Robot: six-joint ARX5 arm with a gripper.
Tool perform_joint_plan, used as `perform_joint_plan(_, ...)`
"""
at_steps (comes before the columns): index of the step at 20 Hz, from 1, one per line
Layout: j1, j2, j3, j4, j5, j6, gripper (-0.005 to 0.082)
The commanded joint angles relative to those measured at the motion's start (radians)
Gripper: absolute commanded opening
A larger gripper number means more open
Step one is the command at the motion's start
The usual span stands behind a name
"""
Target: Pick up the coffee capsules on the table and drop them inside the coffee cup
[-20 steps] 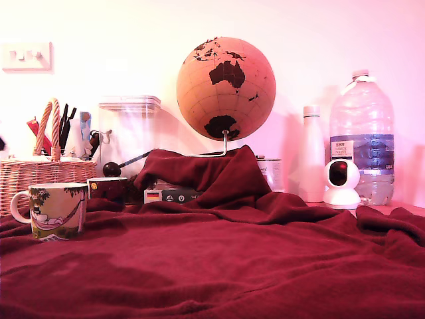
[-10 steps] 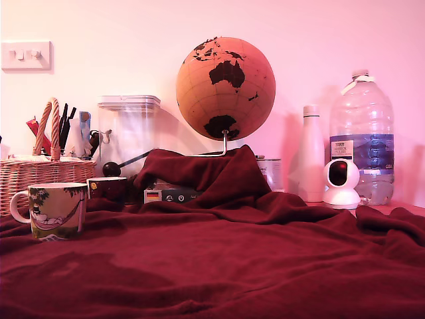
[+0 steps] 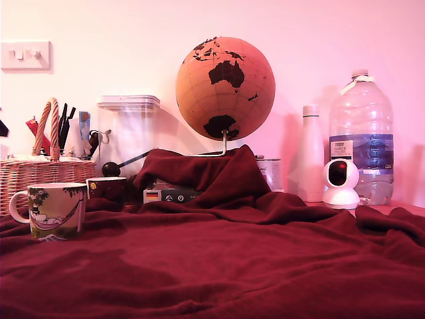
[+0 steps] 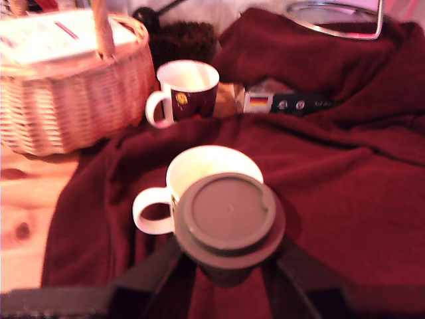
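Note:
In the wrist view my gripper (image 4: 229, 269) is shut on the coffee capsule (image 4: 229, 216), a dark grey-brown piece whose flat round face is turned to the camera. The two dark fingers (image 4: 156, 269) clamp it from either side. Just beyond and below the capsule stands the coffee cup (image 4: 192, 166), cream with a loop handle, and the capsule overlaps its near rim. In the exterior view the cup (image 3: 58, 209) stands upright at the left on the dark red cloth of the table (image 3: 252, 266). The gripper does not show clearly there.
A smaller dark red mug (image 4: 189, 90) (image 3: 109, 188) stands behind the cup, beside a wicker basket (image 4: 66, 86) (image 3: 40, 174). Along the back are a clear container (image 3: 129, 133), a globe (image 3: 226, 86), a white bottle (image 3: 311, 153), a small white camera (image 3: 342, 183) and a large water bottle (image 3: 362, 139). Bare wood (image 4: 26, 199) shows beside the cloth.
In the exterior view a small dark shape at the left edge has risen, and the shadow on the cloth has shifted. The cup and the other objects have not moved.

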Motion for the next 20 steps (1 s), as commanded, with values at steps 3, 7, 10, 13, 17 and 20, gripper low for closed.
perform_joint_plan(3,-0.003,0.079,-0.011,0.072,0.003,0.003,0.0218)
perform_joint_plan(7,-0.003,0.174,0.045,0.074,0.01,0.003,0.0218)
perform_joint_plan(10,-0.006,0.246,0.099,0.069,0.021,0.003,0.0218)
perform_joint_plan(13,-0.018,0.315,0.155,0.064,0.021,0.003,0.0218)
perform_joint_plan(17,-0.038,0.417,0.263,-0.006,0.021,0.005,0.0218)
perform_joint_plan(20,-0.049,0.49,0.363,-0.077,0.02,0.016,0.0218)
